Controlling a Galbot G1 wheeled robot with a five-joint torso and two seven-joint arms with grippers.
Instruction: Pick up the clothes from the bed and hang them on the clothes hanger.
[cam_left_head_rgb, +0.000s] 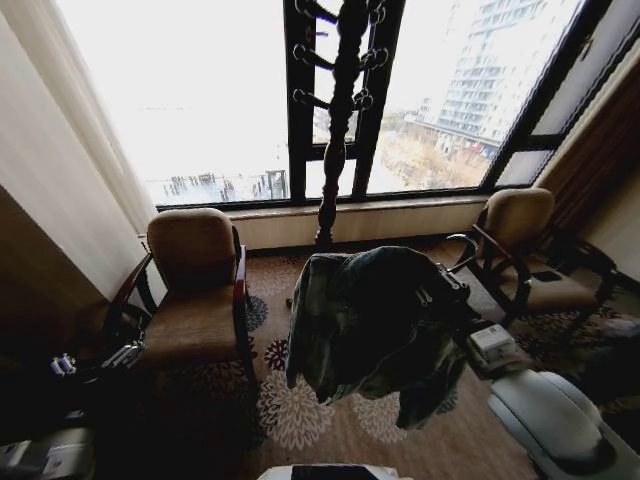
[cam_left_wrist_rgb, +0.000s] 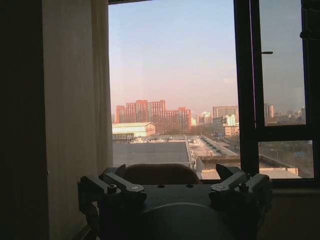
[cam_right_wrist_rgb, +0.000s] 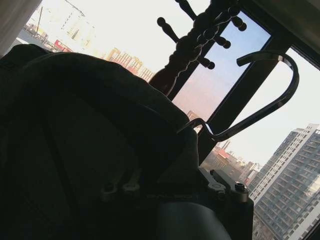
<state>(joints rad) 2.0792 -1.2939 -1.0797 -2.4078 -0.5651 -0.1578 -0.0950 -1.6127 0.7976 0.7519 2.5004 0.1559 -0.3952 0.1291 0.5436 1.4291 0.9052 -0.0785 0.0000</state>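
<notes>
Holding the clothes (cam_left_head_rgb: 365, 320) already draped on the clothes hanger (cam_right_wrist_rgb: 260, 95), the right tool (cam_left_head_rgb: 440, 290) is clamped at the hanger's neck before the coat stand (cam_left_head_rgb: 340, 110). Hooking remains. Left tool (cam_left_wrist_rgb: 175, 187) idles low with jaws apart.

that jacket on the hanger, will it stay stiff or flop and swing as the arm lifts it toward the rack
Probably floppy: the jacket droops in loose folds below the right gripper. It may swing, since it hangs free above the carpet. The hanger's hook looks thin and smooth, so it could slip on a peg of the coat stand.
</notes>
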